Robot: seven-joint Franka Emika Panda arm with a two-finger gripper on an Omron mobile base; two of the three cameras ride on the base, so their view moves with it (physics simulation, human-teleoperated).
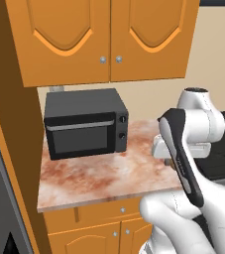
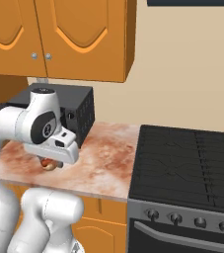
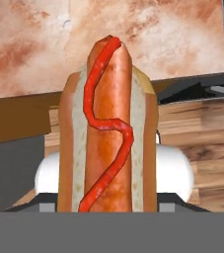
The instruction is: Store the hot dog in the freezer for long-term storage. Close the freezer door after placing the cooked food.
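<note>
The hot dog [image 3: 108, 133] is held clamped in the claw [image 2: 49, 164], lifted clear of the marbled counter [image 1: 99, 176], so the carrying step is judged to be in hand, with the placing in the freezer and the shutting of its door not yet done. In the hand view the sausage, striped with red sauce in its tan bun, is seen close up and lengthwise, with the counter edge, a strip of wooden floor and the dark corner of the stove behind it; the finger tips are seen poking out on both sides of the bun. In the right base view only a small reddish-brown bit of the food is seen under the white hand, near the front edge of the counter, in front of the black microwave [image 2: 79, 116] and left of the stove [image 2: 187, 163]. In the left base view the food is masked by the arm, but a grey panel, possibly the fridge side, is shown at the far left edge. The next move is judged to call for a turn of the base leftward toward that fridge, the grip being kept firm meanwhile
</note>
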